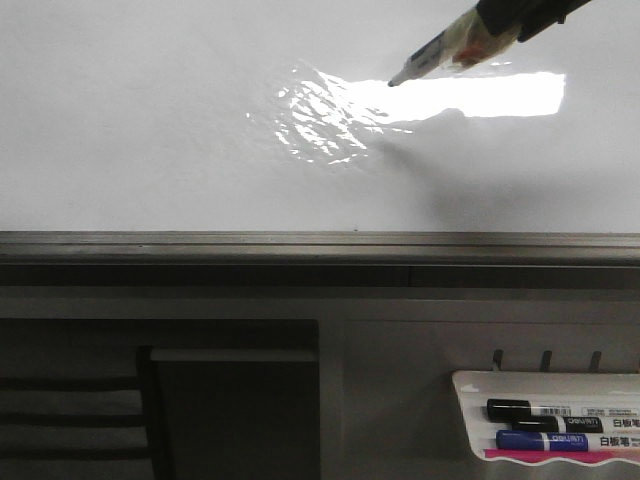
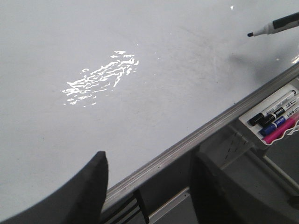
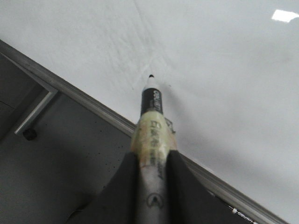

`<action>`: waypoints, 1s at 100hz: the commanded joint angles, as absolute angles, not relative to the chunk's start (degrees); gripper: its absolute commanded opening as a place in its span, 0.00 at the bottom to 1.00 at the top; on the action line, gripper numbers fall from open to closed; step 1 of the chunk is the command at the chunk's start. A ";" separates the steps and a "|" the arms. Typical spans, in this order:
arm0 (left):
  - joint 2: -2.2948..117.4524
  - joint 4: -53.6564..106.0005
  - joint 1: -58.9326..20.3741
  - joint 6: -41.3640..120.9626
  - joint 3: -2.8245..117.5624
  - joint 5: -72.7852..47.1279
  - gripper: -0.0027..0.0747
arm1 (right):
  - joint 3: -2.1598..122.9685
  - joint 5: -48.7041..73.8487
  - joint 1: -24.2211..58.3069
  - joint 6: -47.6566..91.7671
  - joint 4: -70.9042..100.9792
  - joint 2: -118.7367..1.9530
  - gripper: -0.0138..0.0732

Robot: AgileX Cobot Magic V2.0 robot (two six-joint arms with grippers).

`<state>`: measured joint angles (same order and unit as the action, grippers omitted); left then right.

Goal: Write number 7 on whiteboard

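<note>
The whiteboard [image 1: 150, 130] is a large glossy white board with bright glare and a grey edge rail [image 1: 300, 245]. It also shows in the left wrist view [image 2: 163, 70] and the right wrist view [image 3: 210, 60]. My right gripper [image 3: 152, 158] is shut on a taped black marker [image 3: 152, 121]; in the front view the marker [image 1: 440, 50] points down-left, its tip just above the board. No number 7 shows on the board. My left gripper [image 2: 149, 161] is open and empty over the board's rail.
A small white marker tray [image 1: 545, 385] at the lower right below the rail holds black and blue markers [image 1: 545, 425]; it also shows in the left wrist view [image 2: 275, 121]. Dark grey framing lies below the rail.
</note>
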<state>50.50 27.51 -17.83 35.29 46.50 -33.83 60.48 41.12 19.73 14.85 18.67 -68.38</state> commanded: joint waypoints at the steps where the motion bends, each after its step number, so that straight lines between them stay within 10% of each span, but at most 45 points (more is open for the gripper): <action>1: 50.18 29.34 -17.58 34.90 48.00 -29.82 0.51 | 64.76 38.66 20.00 14.62 19.88 -69.86 0.10; 100: 50.18 29.34 -17.58 34.90 48.00 -27.38 0.51 | 61.76 31.09 18.19 13.43 18.10 -73.51 0.10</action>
<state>50.50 27.64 -17.83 35.29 46.36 -31.23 60.74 33.81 19.10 13.64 19.31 -74.73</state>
